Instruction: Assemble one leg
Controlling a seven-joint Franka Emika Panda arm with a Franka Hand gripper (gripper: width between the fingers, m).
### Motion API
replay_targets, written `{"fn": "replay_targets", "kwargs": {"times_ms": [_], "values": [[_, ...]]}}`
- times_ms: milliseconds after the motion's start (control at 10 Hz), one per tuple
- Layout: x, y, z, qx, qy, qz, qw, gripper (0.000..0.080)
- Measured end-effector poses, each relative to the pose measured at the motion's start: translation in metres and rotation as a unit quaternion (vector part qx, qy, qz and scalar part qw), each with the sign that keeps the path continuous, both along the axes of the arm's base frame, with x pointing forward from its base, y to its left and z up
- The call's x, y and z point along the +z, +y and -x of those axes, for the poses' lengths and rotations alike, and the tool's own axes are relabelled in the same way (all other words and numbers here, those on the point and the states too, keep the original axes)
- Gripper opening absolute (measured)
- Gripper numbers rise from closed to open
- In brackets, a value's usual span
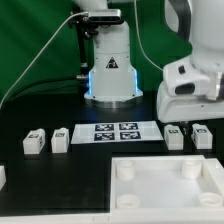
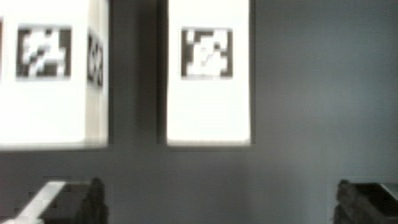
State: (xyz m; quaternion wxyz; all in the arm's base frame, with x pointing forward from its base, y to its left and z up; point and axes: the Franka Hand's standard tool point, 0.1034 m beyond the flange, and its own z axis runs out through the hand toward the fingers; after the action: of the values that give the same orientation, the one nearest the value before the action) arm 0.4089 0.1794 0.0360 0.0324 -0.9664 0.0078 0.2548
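Note:
Four small white legs with black-and-white tags lie on the dark table in the exterior view. Two are at its left (image 1: pixel 35 142) (image 1: pixel 60 139) and two at its right (image 1: pixel 175 137) (image 1: pixel 200 137). My gripper (image 1: pixel 187 116) hangs just above the right pair. In the wrist view, two legs (image 2: pixel 210 75) (image 2: pixel 45 75) lie side by side below the gripper (image 2: pixel 222 205). Its dark fingertips (image 2: pixel 71 200) stand wide apart with nothing between them. The gripper is open and empty.
The marker board (image 1: pixel 117 131) lies between the two pairs of legs. A large white square panel (image 1: pixel 150 195) with round corner sockets lies at the front. The robot base (image 1: pixel 110 70) stands behind. A white piece (image 1: pixel 2 177) shows at the left edge.

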Motion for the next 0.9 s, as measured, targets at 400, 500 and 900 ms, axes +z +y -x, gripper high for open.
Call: {"fn": "replay_targets", "kwargs": {"times_ms": [400, 500, 900], "values": [[-0.011, 0.005, 0.011, 0.014, 0.136, 0.004, 0.991, 0.0648], [-0.014, 0.007, 0.01, 0.014, 0.134, 0.003, 0.991, 0.0648], [-0.024, 0.005, 0.017, 0.015, 0.146, 0.003, 0.989, 0.0648]]}}
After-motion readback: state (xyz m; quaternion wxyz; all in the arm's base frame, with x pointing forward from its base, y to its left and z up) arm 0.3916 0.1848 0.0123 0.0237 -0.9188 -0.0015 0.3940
